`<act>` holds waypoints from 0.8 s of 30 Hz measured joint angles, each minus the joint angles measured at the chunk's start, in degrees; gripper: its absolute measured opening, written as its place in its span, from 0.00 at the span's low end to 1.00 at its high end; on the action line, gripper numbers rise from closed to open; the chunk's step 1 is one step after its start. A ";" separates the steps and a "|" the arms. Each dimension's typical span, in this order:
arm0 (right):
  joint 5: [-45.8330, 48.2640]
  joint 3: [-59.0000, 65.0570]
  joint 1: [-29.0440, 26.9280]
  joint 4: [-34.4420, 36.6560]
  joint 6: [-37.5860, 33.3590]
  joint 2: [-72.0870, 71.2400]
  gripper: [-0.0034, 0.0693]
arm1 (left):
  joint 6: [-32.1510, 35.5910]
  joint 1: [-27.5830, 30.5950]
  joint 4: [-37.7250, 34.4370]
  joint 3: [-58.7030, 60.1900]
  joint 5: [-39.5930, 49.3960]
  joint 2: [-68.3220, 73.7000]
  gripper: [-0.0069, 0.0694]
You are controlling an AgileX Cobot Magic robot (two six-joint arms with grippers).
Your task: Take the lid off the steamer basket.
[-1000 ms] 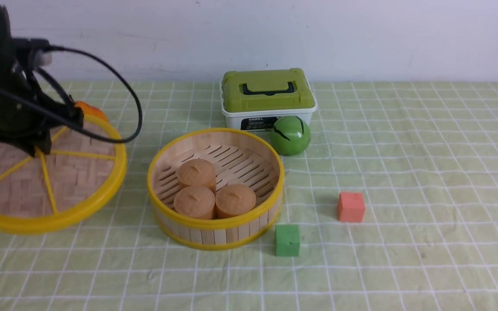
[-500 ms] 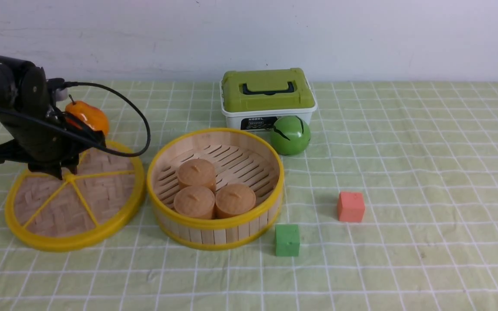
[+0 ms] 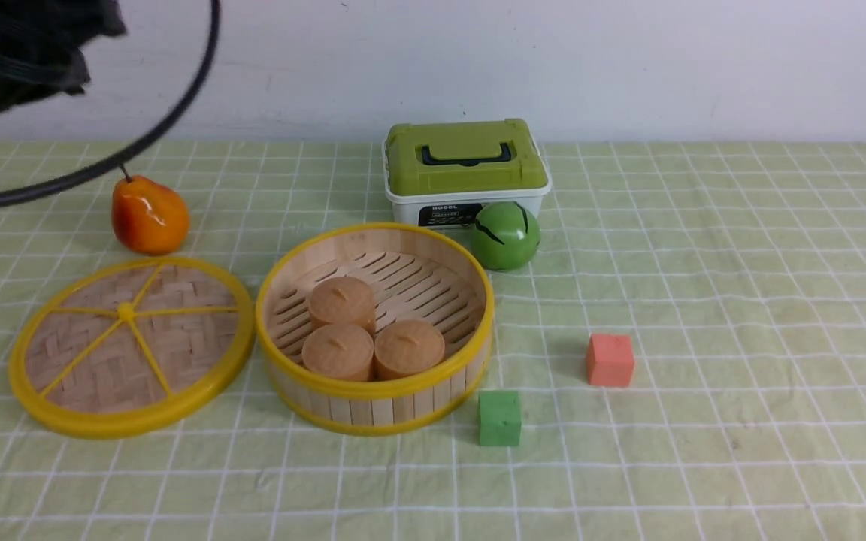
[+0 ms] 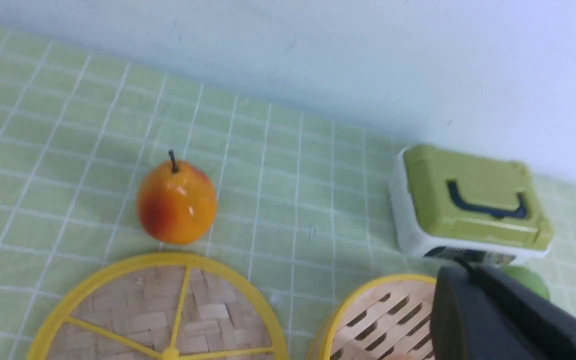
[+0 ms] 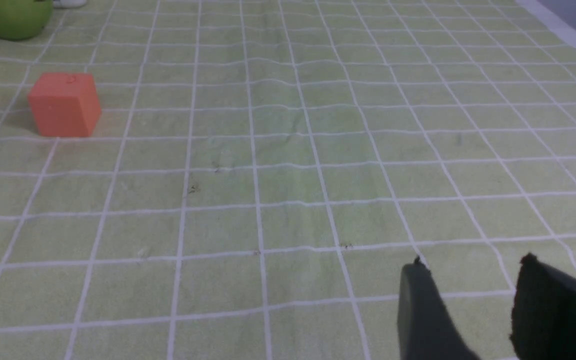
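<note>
The lid [image 3: 132, 347] lies flat on the cloth, just left of the steamer basket [image 3: 373, 391], with its rim next to the basket's. Nothing holds it. It also shows in the left wrist view [image 4: 158, 310]. The basket is uncovered, with three tan buns [image 3: 373, 338] inside; its slatted floor shows in the left wrist view [image 4: 378, 320]. My left arm [image 3: 19, 45] is high in the top left corner, blurred. My left gripper [image 4: 460, 270] shows as one dark mass with no gap, empty. My right gripper [image 5: 473, 260] is open and empty above bare cloth.
An orange pear [image 3: 149, 215] stands behind the lid. A white box with a green handled lid [image 3: 463, 158] and a green ball [image 3: 504, 234] sit behind the basket. A red cube [image 3: 610, 360] and a green cube [image 3: 499, 418] lie to its right. A black cable [image 3: 140, 143] hangs at the left.
My left gripper lowered the lid onto the cloth beside the basket, let go of it, and rose up and away to the top left corner. The lid now lies flat.
</note>
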 joint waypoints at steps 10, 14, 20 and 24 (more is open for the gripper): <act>0.00 0.00 0.00 0.00 0.00 0.00 0.38 | -0.05 0.00 0.83 30.51 -3.11 -28.62 0.07; 0.00 0.00 0.00 0.00 0.00 0.00 0.38 | -0.05 0.00 0.14 40.16 -3.04 -36.98 0.07; 0.00 0.00 0.00 0.00 0.00 0.00 0.38 | -0.10 0.00 -0.01 54.01 -2.48 -52.11 0.07; 0.00 0.00 0.00 0.00 0.00 0.00 0.38 | -0.16 0.00 -0.01 58.64 -1.79 -55.24 0.07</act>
